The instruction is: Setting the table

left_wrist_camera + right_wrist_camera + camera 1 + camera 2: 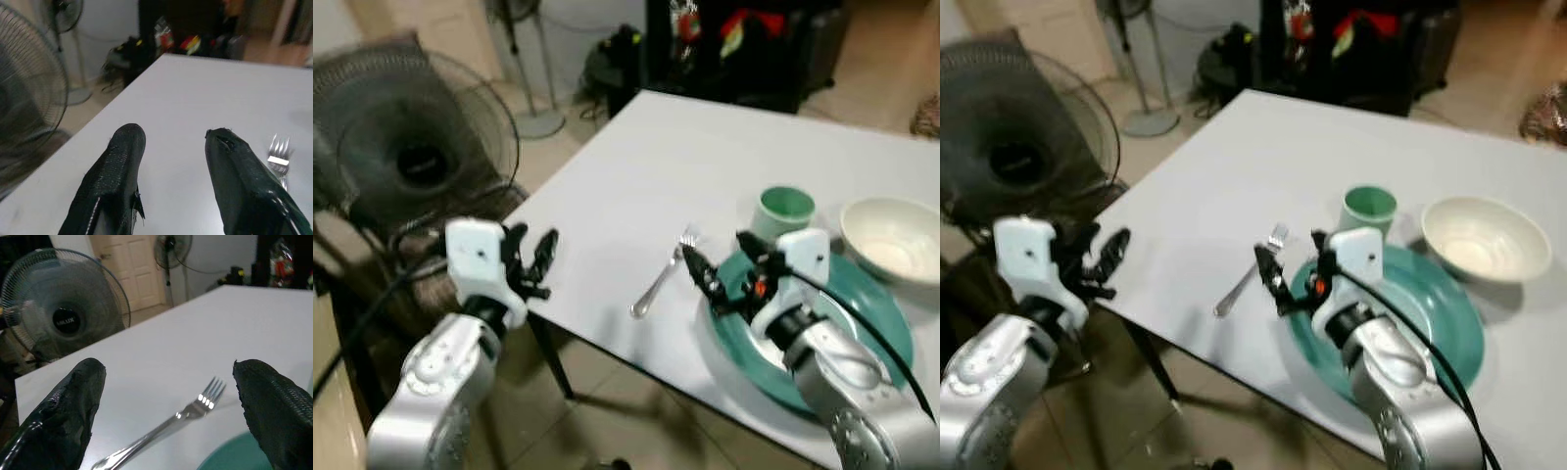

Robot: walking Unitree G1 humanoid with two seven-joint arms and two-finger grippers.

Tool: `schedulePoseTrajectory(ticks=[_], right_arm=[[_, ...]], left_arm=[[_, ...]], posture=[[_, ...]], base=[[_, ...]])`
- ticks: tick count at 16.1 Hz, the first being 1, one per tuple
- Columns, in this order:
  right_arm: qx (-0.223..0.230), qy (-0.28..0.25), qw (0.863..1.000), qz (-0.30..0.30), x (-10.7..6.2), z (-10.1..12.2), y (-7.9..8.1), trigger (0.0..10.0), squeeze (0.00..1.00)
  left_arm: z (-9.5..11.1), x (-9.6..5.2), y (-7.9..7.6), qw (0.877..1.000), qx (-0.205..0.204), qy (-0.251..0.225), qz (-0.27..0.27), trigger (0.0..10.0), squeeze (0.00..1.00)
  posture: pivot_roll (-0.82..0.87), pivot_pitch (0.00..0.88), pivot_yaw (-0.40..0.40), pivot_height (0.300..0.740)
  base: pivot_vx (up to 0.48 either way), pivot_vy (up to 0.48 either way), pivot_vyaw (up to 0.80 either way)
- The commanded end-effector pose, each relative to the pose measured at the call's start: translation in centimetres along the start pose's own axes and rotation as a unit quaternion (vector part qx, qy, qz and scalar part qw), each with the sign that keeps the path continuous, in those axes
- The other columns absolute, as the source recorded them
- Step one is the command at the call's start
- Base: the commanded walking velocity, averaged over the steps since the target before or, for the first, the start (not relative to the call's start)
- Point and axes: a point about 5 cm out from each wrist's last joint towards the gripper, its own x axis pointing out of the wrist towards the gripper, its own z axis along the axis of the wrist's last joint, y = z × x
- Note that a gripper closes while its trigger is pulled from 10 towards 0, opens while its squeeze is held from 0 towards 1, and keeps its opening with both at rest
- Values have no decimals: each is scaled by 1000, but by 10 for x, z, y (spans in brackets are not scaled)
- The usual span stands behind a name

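A silver fork (661,277) lies on the white table (705,147), just left of a teal plate (876,308) near the front edge. Behind the plate stand a green cup (785,208) and a white bowl (896,240). My right gripper (715,247) hovers open over the plate's left rim, with the fork (186,416) below and between its fingers (78,401), untouched. Off the table's left corner my left gripper (530,257) is open and holds nothing; in its wrist view the fork (279,159) lies beyond one finger (239,171).
A large standing fan (411,147) is close on the left beside the table corner. A second fan (533,88) and dark bags (734,39) stand on the floor beyond the far table edge. A door (129,269) is in the background.
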Motion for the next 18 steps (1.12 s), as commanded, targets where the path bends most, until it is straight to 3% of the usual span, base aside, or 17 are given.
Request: schedulePoseTrajectory(ticks=[1, 4, 7, 18], right_arm=[[-15, -2, 1000, -10, 1, 1, -6, 10000, 620], [-9, -10, 1000, -13, 3, 5, -4, 10000, 616], [9, -8, 1000, -6, 8, 5, 0, 10000, 604], [29, -10, 999, -21, 10, 0, 2, 10000, 600]], left_arm=[[0, -1, -2, 1000, 11, 3, 4, 10000, 0], [3, -5, -2, 1000, -1, -11, 20, 10000, 0], [7, -10, 0, 999, 19, -21, 27, 10000, 0], [14, -7, 0, 999, 36, -28, 28, 10000, 0]], posture=[[-70, 0, 100, 740], [-65, 0, 53, 740], [-45, 0, 15, 740], [-44, 0, 45, 740]], base=[[0, 0, 800], [0, 0, 800], [0, 0, 800], [0, 0, 800]])
